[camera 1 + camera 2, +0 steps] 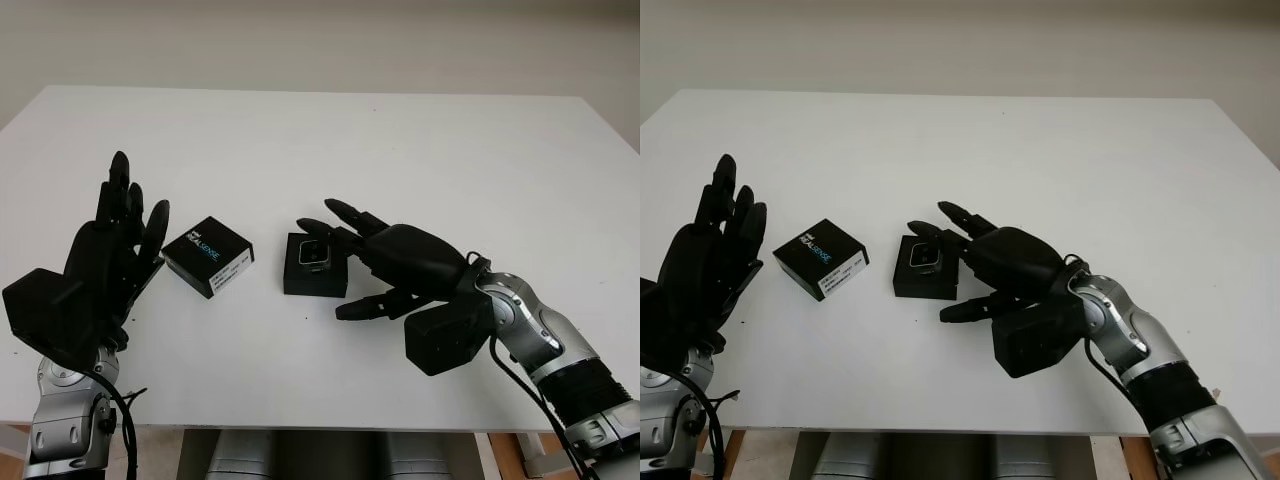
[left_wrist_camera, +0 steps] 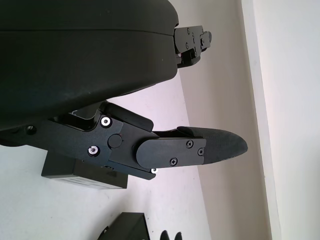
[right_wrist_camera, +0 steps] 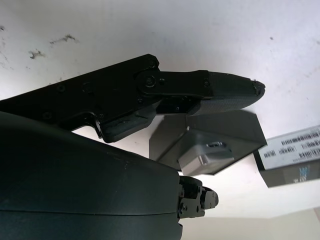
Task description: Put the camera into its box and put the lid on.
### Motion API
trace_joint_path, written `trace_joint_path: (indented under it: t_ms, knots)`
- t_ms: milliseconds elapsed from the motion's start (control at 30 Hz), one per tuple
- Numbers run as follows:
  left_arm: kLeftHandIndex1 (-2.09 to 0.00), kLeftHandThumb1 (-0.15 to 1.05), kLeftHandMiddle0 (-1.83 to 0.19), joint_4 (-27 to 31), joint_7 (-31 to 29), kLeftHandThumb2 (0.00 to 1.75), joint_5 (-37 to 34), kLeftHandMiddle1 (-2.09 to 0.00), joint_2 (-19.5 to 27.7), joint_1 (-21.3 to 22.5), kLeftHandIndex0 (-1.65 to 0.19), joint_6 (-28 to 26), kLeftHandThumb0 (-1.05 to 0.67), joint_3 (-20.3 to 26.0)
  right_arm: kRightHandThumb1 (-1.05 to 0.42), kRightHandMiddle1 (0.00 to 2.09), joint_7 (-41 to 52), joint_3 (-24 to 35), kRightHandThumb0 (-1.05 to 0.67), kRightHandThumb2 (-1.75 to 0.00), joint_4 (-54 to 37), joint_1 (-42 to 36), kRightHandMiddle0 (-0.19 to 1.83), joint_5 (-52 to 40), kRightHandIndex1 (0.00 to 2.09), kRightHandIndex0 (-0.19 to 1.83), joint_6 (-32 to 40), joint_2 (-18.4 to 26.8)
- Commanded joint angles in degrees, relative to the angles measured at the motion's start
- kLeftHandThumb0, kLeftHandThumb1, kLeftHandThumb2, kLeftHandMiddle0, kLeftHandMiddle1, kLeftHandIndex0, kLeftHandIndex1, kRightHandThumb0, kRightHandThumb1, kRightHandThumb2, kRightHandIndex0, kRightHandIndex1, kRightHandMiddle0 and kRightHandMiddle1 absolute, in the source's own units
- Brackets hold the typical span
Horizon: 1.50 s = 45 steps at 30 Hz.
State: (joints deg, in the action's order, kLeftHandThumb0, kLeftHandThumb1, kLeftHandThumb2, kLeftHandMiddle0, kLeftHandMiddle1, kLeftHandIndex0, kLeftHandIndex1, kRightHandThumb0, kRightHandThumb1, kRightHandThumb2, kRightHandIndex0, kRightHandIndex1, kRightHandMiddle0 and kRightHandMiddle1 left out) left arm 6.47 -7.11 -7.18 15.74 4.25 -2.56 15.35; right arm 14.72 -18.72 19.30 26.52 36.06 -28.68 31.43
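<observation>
- Left eye view: we see one camera [image 1: 316, 252] sitting in one open black box [image 1: 315, 266] near the middle of the white table [image 1: 420, 160]. One lid [image 1: 207, 256] — black, with printed lettering and a label — lies flat just left of the box, apart from it. The right hand [image 1: 352, 262] is at the box's right side, upper fingers over the box's far right corner and the thumb on the near side; it holds nothing and is open. Whether the fingertips touch the box we cannot tell.
- Right eye view: the left hand [image 1: 702, 262] is raised at the table's left edge, left of the lid and clear of it — open, holding nothing.
- Left wrist view: past the hand's shell and one finger [image 2: 192, 149] we see the lid's side and a corner of the box beyond it.
- Right wrist view: one finger [image 3: 215, 90] reaches over the box, where the grey camera sticks up out of its slot; the lid's label is beyond it.
- Handling, as we judge it: the camera looks small, rigid and fragile at the lens, so it is best pressed gently down until seated. The lid looks like light, stiff card, and smooth enough to slip; we would take it by two opposite side walls, keep it level and lower it squarely over the box.
</observation>
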Motion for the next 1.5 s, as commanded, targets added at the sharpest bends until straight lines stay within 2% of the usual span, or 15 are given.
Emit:
trace_joint_path:
  t_ms: [0,567,733,900,1033,1200,1367,1467]
  knots:
    - [-0.05,1.05,0.15,1.13,-0.07,0.44,-0.22,-0.05,0.41,-0.39,0.16,-0.16,-0.68,0.39,-1.05,0.07,-0.29,-0.35,-0.88,-0.46,-0.6,-0.92,-0.02,0.81,0.04,-0.19,0.32,0.9]
    - [-0.05,1.05,0.16,0.93,-0.51,0.44,-0.36,-0.05,0.63,-0.19,0.16,0.0,-0.68,0.56,-1.05,0.08,3.04,-1.56,-0.88,-0.46,-1.71,-2.28,0.07,2.37,0.04,-0.17,3.34,2.2]
    - [-0.05,1.05,0.15,0.89,-0.25,0.45,-0.13,-0.05,0.56,-0.07,0.16,-0.05,-0.67,0.51,-1.05,0.04,4.04,-1.56,-0.9,-0.49,-1.9,-2.11,0.0,2.18,0.03,-0.19,3.94,2.19]
    - [-0.05,1.05,0.15,0.99,-0.24,0.45,-0.18,-0.05,0.69,0.11,0.16,-0.28,-0.67,0.6,-1.05,0.01,1.0,1.32,-0.87,-0.5,-2.09,-1.82,-0.11,-1.74,0.0,-0.19,4.28,0.44]
    - [-0.07,1.05,0.11,1.02,1.91,0.44,0.69,-0.07,-0.21,0.41,0.12,0.42,-0.67,0.81,-1.05,0.02,-2.47,5.66,-0.83,-0.5,-2.45,-0.57,-0.12,-8.39,0.02,-0.16,6.34,-3.09]
    - [-0.1,1.05,-0.02,1.03,6.59,0.32,3.52,-0.09,-1.28,1.12,0.04,1.48,-0.68,0.64,-1.05,0.04,-1.18,10.46,-0.8,-0.49,-3.75,0.96,-0.12,-17.39,0.03,-0.17,10.24,-5.47]
    - [-0.13,1.05,-0.19,1.86,11.66,0.2,13.53,-0.09,0.27,0.99,-0.08,0.65,-0.64,-1.59,-1.05,0.04,1.29,14.34,-0.79,-0.49,-5.83,2.42,-0.13,-23.65,0.03,-0.18,17.96,-6.09]
    - [-0.13,1.05,-0.21,3.0,12.41,0.14,17.87,-0.07,1.07,0.43,-0.1,-0.14,-0.63,-2.92,-1.05,0.04,2.73,15.58,-0.78,-0.49,-6.8,2.63,-0.13,-26.02,0.03,-0.18,20.96,-6.16]
